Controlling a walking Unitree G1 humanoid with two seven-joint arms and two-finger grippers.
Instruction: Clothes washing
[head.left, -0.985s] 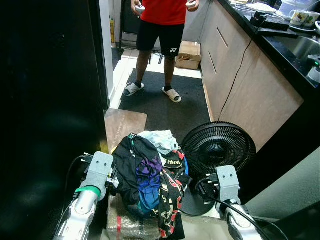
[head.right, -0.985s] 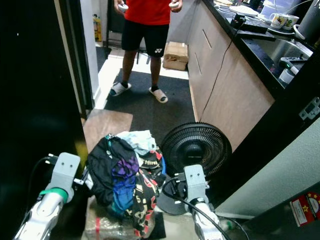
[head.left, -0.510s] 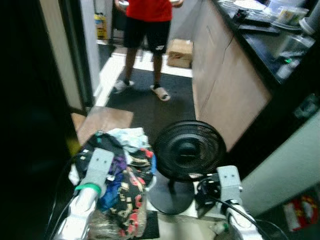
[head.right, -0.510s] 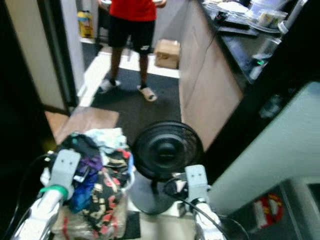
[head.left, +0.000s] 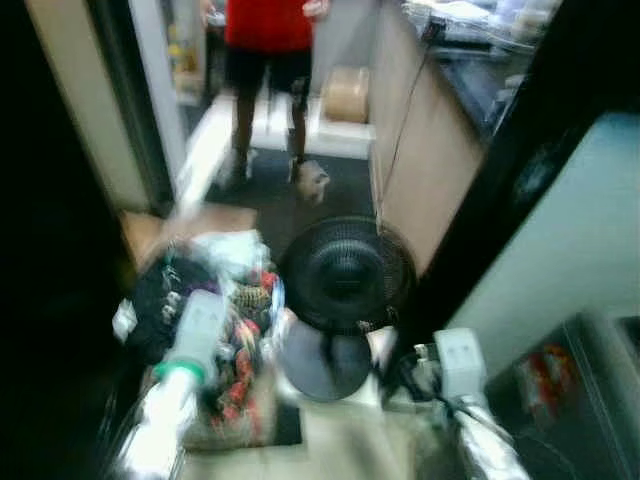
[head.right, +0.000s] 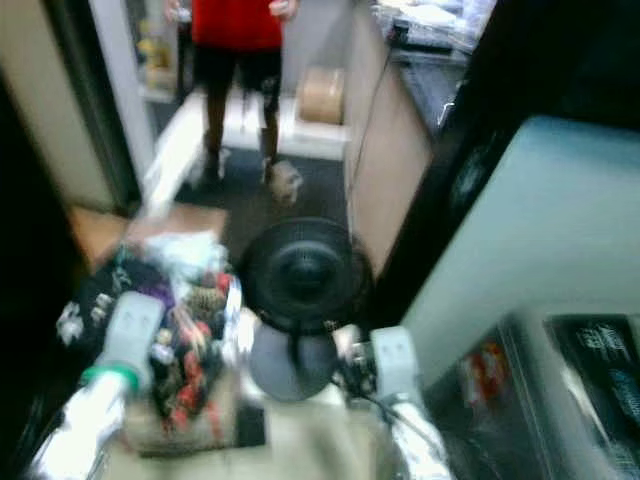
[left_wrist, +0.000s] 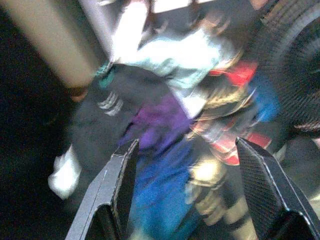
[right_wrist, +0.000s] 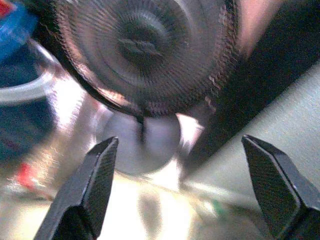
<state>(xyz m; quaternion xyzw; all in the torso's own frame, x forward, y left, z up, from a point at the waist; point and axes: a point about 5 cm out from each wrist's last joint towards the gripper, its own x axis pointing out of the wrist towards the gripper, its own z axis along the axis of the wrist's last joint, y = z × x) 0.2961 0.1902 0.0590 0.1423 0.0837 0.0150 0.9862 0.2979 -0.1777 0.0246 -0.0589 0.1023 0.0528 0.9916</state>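
Observation:
A heap of mixed clothes (head.left: 205, 300), black, purple, blue and red-patterned with a pale piece on top, sits low on the floor at the left. My left arm (head.left: 185, 350) reaches over its near side. In the left wrist view my left gripper (left_wrist: 186, 145) is open above the clothes (left_wrist: 165, 125), with nothing between its fingers (left_wrist: 117, 180). My right arm (head.left: 460, 365) is at the lower right. My right gripper (right_wrist: 180, 139) is open and faces the black fan (right_wrist: 142, 50), holding nothing. All views are blurred.
A black floor fan (head.left: 345, 275) stands right of the clothes. A pale appliance (head.left: 560, 230) with a dark top panel (head.right: 600, 370) rises at the right. A person in a red shirt (head.left: 265, 25) stands beyond on a dark mat, by a counter (head.left: 470, 60). A dark wall closes the left.
The whole picture has swung to the right and blurred, so the camera has moved; more of the pale appliance has come into view. Both arms have moved a little and both grippers stay open.

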